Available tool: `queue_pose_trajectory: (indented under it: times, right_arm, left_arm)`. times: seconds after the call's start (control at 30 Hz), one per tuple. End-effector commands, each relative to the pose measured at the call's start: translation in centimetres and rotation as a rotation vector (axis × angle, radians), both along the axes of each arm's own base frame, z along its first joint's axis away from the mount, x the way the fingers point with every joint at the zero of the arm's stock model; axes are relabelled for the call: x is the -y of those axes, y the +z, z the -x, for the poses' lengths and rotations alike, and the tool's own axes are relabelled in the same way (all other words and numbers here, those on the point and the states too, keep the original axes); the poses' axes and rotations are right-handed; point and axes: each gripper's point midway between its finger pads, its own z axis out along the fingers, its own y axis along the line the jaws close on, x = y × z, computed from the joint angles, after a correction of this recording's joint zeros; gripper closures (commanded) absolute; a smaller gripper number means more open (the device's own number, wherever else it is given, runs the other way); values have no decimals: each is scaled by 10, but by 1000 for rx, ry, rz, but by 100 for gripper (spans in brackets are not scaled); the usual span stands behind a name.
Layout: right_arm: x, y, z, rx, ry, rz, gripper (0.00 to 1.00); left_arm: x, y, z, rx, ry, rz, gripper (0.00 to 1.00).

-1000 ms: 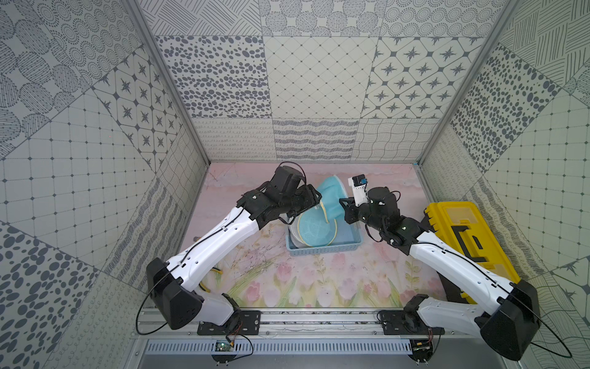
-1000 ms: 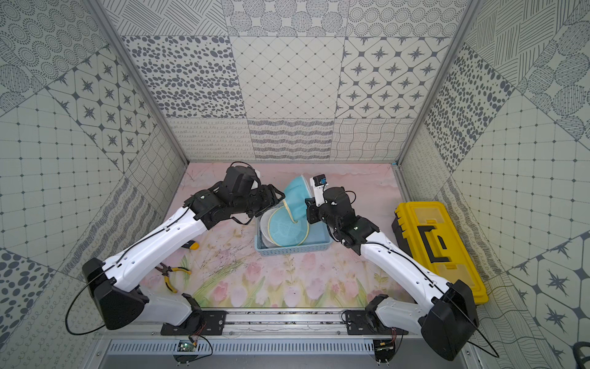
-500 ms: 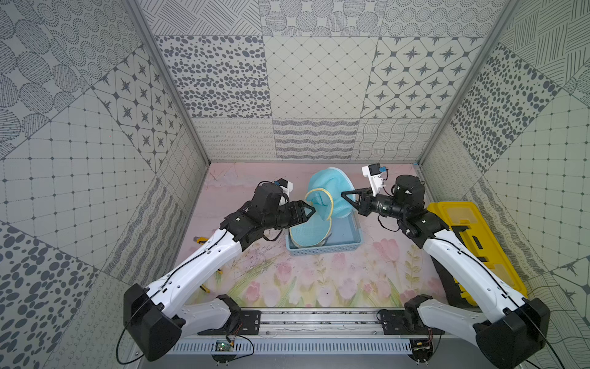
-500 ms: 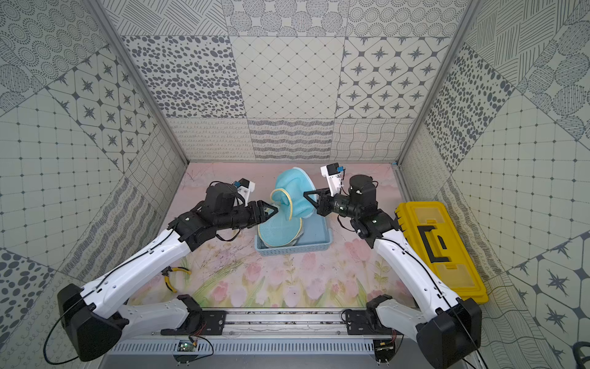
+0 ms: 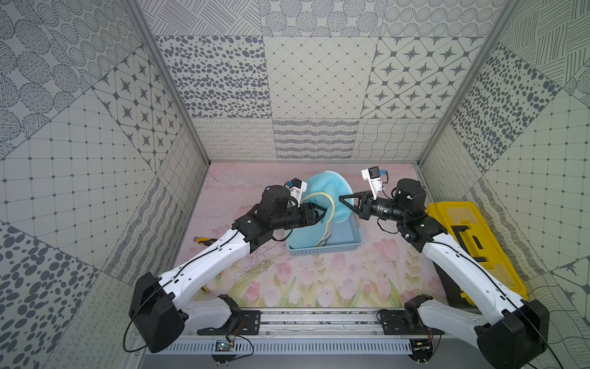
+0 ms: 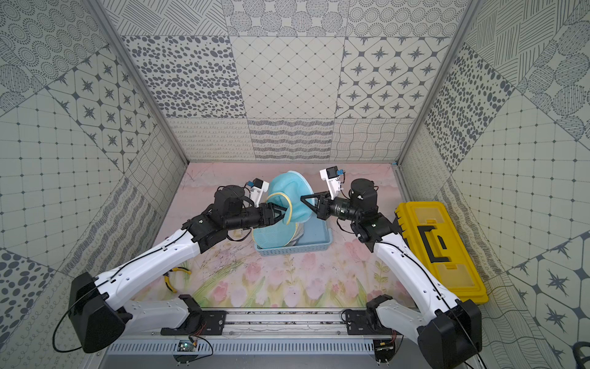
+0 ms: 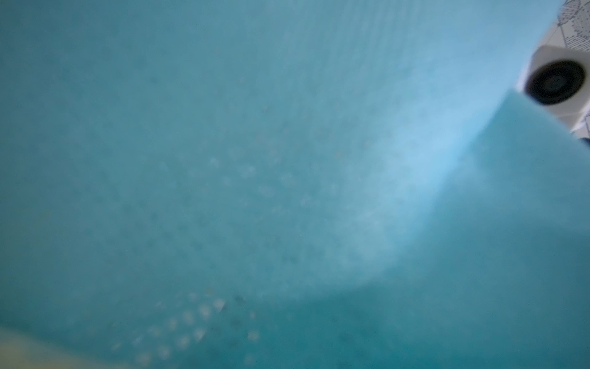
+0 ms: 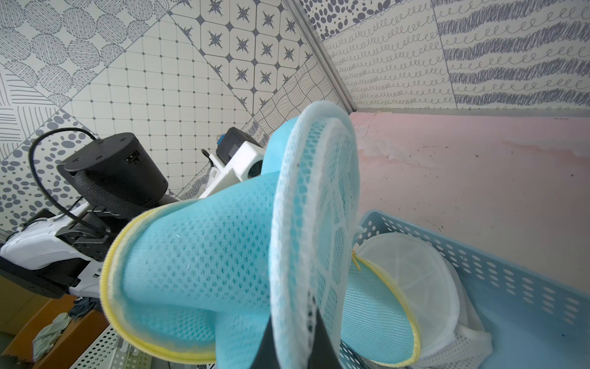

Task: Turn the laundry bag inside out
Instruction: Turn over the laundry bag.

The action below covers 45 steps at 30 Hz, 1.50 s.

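Observation:
The laundry bag (image 5: 332,191) (image 6: 289,188) is teal mesh with a yellow zipper trim and a white-rimmed round end. It hangs lifted over the blue basket (image 5: 357,236). My right gripper (image 5: 343,199) (image 8: 295,322) is shut on the white rim of the round end. My left gripper (image 5: 324,213) (image 6: 284,214) reaches into the yellow-trimmed mouth from the opposite side. Mesh (image 7: 287,159) fills the left wrist view and hides that gripper's jaws. In the right wrist view the bag's tube (image 8: 198,249) bulges toward the left arm.
The basket (image 8: 510,255) also holds a white mesh bag (image 8: 412,271). A yellow toolbox (image 5: 472,242) lies by the right arm. Yellow-handled pliers (image 6: 172,278) lie under the left arm. The patterned walls stand close on three sides.
Both arms have risen from the basket and lifted the bag with them. The right gripper has drawn back to the right, and the left gripper has pushed further into the bag's mouth.

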Motion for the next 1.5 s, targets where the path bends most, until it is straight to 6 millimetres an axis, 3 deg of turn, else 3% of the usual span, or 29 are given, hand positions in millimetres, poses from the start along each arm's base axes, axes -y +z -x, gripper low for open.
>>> queue_pose_trajectory:
  times: [0.0,0.1,0.23,0.57,0.7,0.8,0.87,1.0,1.17,1.47]
  right_arm:
    - [-1,23,12,75,38,-52,100]
    - [-3,23,15,81,43,-48,100]
    - [-2,21,13,90,20,-10,100]
    - [12,21,0,105,-102,77,100]
    - [2,24,5,102,-41,32,100]
    - [-4,25,9,108,-16,5,100]
    - [-7,28,12,113,4,-8,100]
    - [-11,33,17,124,24,-30,100]
    - [-13,31,20,121,39,-33,100]
    - [-11,32,18,126,17,-9,100]
  left_arm:
    - [-8,47,-11,193,74,75,51]
    - [-15,50,-12,217,100,40,43]
    - [-21,45,-16,177,120,-56,41]
    - [-35,12,6,11,55,-278,40]
    - [-23,14,11,34,28,-138,44]
    - [-1,24,14,45,-37,9,56]
    - [11,26,15,51,-67,21,65]
    - [22,31,11,93,-67,43,66]
    - [8,39,8,154,15,62,62]
    - [-30,31,7,141,165,-125,61]
